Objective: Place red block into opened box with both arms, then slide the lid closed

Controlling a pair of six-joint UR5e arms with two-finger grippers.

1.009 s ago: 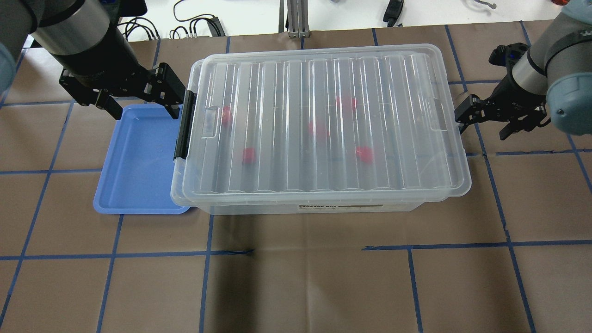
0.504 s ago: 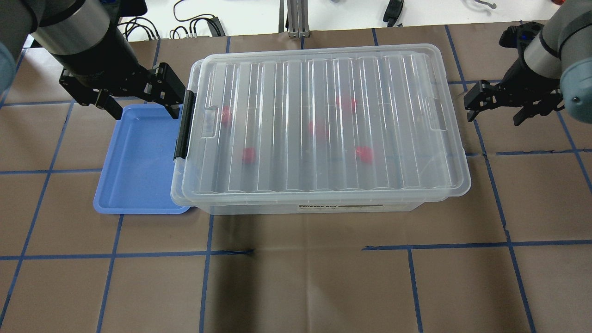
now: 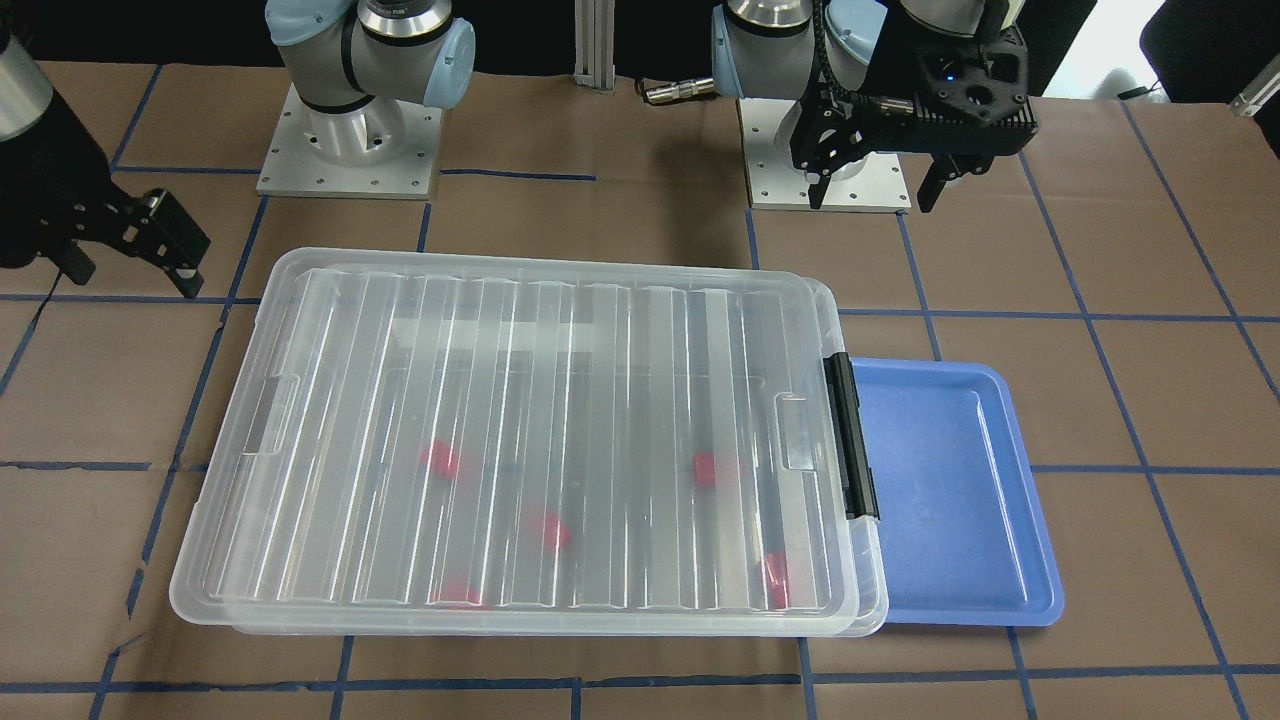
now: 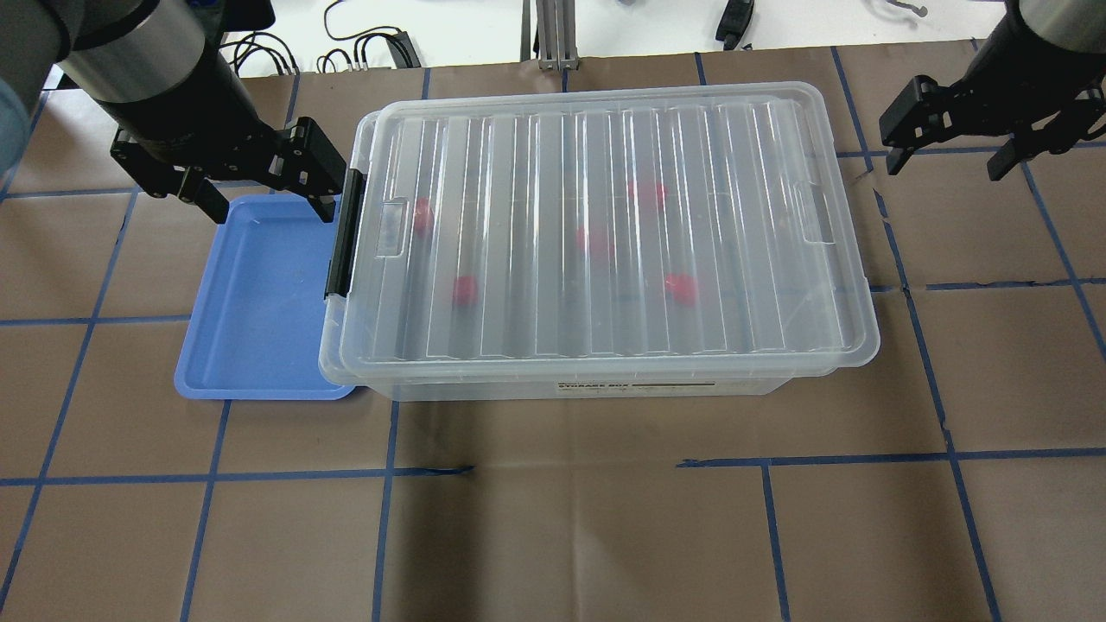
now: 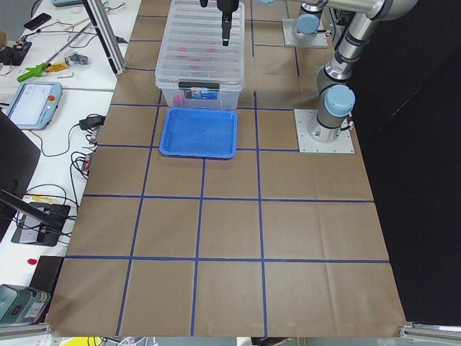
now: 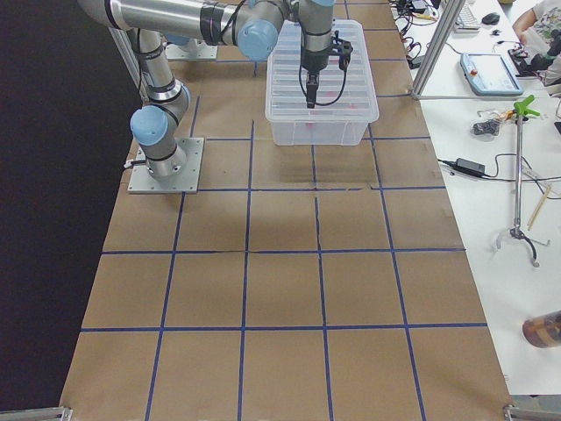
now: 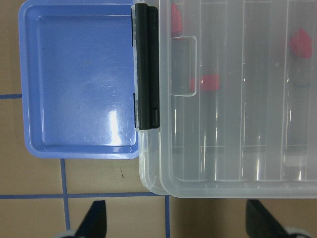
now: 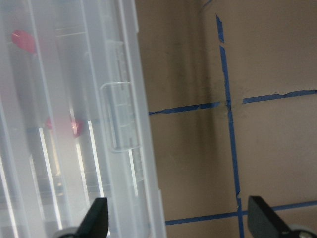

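Note:
The clear box (image 4: 518,389) stands mid-table with the ribbed lid (image 4: 553,337) lying flat over it, covering its whole top. Several red blocks, one of them a red block (image 4: 465,290), show blurred through the lid on the box floor. My left gripper (image 4: 266,203) hangs open over the far edge of the blue tray, beside the box's black latch (image 4: 346,233), holding nothing. My right gripper (image 4: 948,164) is open and empty, well off the box's right end. In the front view the left gripper (image 3: 872,195) is at upper right and the right gripper (image 3: 135,275) at left.
An empty blue tray (image 4: 259,311) lies against the box's latch end. Brown paper with a blue tape grid covers the table. Cables and a metal post (image 4: 553,34) sit past the far edge. Both arm bases (image 3: 350,150) stand on the robot's side.
My right gripper has drawn back from the box's right end, moving mostly upward. The left gripper, box, lid and blocks have not moved.

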